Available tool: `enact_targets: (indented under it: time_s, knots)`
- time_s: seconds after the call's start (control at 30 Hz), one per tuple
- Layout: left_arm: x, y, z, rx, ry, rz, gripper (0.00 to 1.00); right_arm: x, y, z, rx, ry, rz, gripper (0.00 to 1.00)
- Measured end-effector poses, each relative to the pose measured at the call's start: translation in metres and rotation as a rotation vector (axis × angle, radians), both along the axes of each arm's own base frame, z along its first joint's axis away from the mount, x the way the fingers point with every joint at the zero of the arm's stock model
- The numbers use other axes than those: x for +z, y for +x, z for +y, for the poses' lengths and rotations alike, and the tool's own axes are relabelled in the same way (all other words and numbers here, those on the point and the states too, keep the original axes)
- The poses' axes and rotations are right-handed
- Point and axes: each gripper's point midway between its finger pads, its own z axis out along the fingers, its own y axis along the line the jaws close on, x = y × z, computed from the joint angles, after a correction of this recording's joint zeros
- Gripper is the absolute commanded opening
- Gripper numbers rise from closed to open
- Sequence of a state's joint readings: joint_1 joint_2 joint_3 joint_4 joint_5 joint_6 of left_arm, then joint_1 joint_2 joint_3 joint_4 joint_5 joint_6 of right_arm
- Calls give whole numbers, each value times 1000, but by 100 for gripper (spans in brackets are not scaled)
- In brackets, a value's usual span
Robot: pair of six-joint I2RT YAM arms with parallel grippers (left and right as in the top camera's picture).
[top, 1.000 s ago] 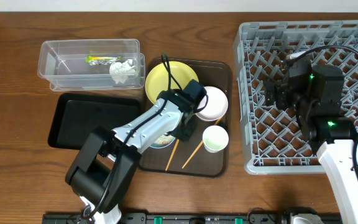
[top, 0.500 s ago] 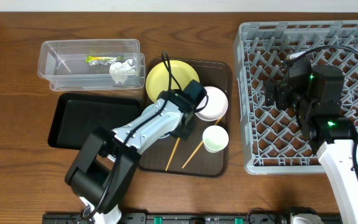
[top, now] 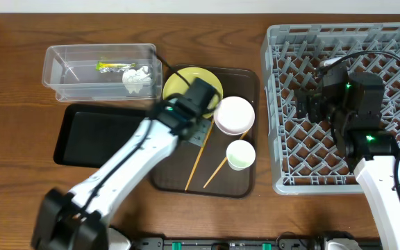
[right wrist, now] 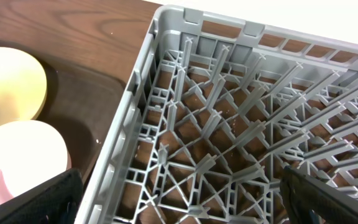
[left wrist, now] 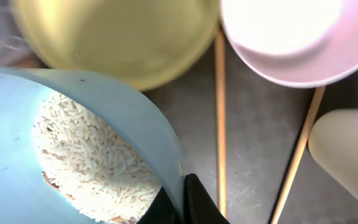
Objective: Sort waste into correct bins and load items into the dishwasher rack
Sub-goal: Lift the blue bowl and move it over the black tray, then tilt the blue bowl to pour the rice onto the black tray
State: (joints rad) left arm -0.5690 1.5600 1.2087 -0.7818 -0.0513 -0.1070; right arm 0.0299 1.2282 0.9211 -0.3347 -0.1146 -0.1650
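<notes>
Rice lies in the light-blue bowl, its rim clenched by the left tool over the dark-brown serving tray, beside yellow plate, white-pink bowl, cup and chopsticks. Clear tub holds wrapper and tissue. Right tool, released, hovers over the dishwasher rack.

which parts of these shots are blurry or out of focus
Overhead: the left arm is motion-smeared, the dishwasher rack is crisp. Left wrist: the rice in the light-blue bowl is sharp; the yellow plate and white-pink bowl beyond are soft. Right wrist: the rack's pegs are sharp, the near fingers at the bottom corners dark and blurred.
</notes>
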Motion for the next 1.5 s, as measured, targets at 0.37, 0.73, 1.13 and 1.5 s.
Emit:
enact_targets:
  time_s: [0.37, 0.73, 1.13, 1.5]
  knots:
    - [23, 38, 98, 333, -226, 13, 6, 0, 0, 0, 0, 0, -1, 99]
    - [19, 38, 186, 558, -651, 68, 6, 0, 0, 0, 0, 0, -2, 99]
    - [34, 43, 205, 499, -1297, 86, 6, 0, 0, 0, -2, -1, -2, 99]
    - [50, 45, 208, 480, -1507, 92, 6, 0, 0, 0, -2, -2, -2, 99]
